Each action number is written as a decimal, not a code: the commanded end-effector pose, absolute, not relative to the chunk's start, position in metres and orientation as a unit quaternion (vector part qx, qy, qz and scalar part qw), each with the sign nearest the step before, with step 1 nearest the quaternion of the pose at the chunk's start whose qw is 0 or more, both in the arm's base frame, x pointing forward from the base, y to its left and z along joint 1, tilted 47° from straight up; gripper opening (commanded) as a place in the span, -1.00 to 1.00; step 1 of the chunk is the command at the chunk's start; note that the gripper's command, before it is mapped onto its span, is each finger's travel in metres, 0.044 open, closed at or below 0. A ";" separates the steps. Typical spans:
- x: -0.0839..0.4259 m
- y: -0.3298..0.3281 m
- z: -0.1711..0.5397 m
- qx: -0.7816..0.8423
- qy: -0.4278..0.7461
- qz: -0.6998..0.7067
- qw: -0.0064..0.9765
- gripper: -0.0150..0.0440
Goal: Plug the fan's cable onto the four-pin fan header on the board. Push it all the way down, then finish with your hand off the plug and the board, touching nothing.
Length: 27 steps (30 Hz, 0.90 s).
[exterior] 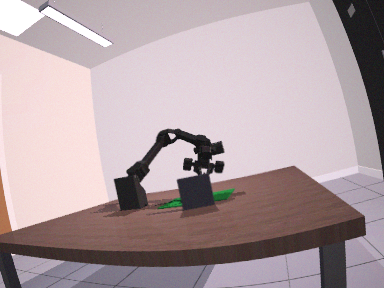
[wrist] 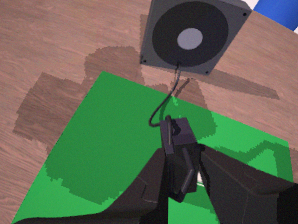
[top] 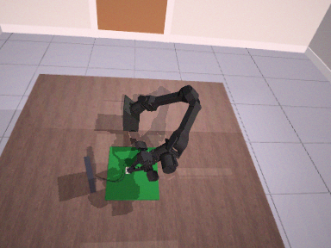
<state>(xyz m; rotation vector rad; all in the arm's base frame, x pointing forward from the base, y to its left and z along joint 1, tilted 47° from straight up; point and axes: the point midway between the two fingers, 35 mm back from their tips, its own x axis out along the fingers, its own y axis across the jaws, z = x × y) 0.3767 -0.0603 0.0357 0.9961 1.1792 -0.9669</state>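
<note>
The black plug (wrist: 179,131) is held between the fingertips of my gripper (wrist: 180,152) (top: 130,169) (exterior: 203,173), which is shut on it low over the green board (top: 146,192) (wrist: 90,135) (exterior: 225,195). The plug looks tilted in the wrist view. A small piece of the white header (wrist: 200,181) (top: 128,170) shows beside the plug; the plug and fingers hide the rest. I cannot tell whether plug and header touch. The dark cable (wrist: 151,119) curves from the plug to the fan (wrist: 190,39) (top: 90,174) (exterior: 195,192), which stands upright beside the board.
The board lies on the wooden table (top: 207,207) (exterior: 280,215). The arm's base (top: 130,120) (exterior: 129,194) stands behind the board in the top view. A blue object (wrist: 281,11) shows past the fan at the top right of the wrist view.
</note>
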 end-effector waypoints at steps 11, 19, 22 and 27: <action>0.378 -0.057 0.044 0.414 0.424 -0.464 0.658 -0.49; 0.378 -0.055 0.051 0.410 0.371 -0.481 0.680 -0.49; 0.378 -0.054 0.054 0.409 0.350 -0.487 0.688 -0.49; 0.378 -0.052 0.059 0.409 0.315 -0.494 0.700 -0.49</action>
